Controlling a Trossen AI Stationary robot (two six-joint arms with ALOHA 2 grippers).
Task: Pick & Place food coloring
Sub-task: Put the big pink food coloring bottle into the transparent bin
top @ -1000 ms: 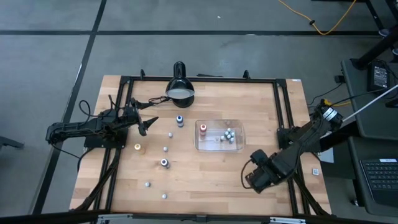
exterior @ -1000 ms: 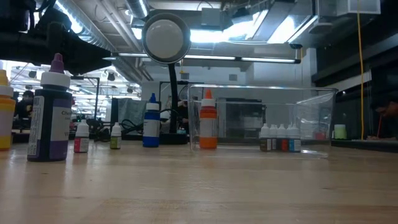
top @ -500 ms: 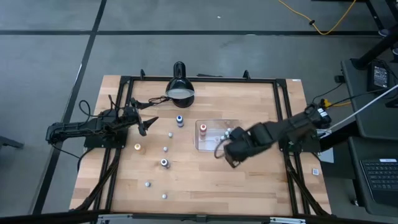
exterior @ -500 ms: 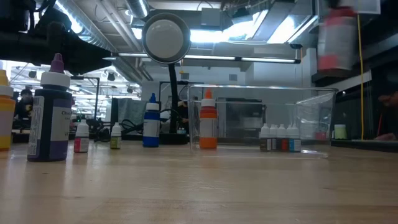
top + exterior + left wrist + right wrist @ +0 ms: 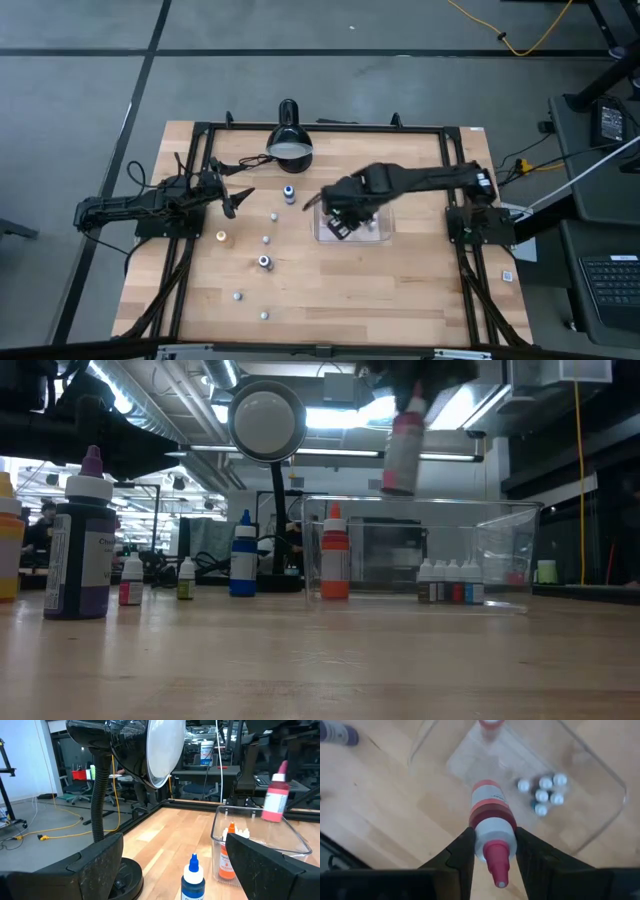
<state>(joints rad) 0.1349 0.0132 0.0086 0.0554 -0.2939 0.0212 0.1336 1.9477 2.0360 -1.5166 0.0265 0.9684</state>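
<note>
My right gripper (image 5: 493, 851) is shut on a red-topped food coloring bottle (image 5: 402, 450) and hovers over the left part of the clear tray (image 5: 385, 232). In the tray stand an orange-topped bottle (image 5: 334, 555) and a cluster of tiny pale-capped bottles (image 5: 542, 792). A blue-topped bottle (image 5: 289, 192), a yellow one (image 5: 221, 237), a purple-topped one (image 5: 264, 262) and several tiny ones (image 5: 266, 239) stand on the wood left of the tray. My left gripper (image 5: 240, 197) waits open at the table's left, facing the blue bottle (image 5: 192, 877). My right gripper pinches the red-topped bottle between its two fingers (image 5: 462, 851) at the pale shoulder just below the cap (image 5: 495, 832). It comes from above, pointing down. The bottle hangs below the fingers, base down and slightly tilted, lifted clear above the tray (image 5: 600, 815).
A black dome-shaped lamp (image 5: 289, 140) stands at the table's far edge, its shade close to the blue bottle. Black rails frame the tabletop (image 5: 431, 141). Bare wood lies near and right of the tray (image 5: 360, 290).
My right arm has swung from the table's near right corner toward the left and far side, carrying the red-topped bottle, and now stands over the tray. The bottle has travelled leftward across the low view and away from the near edge.
</note>
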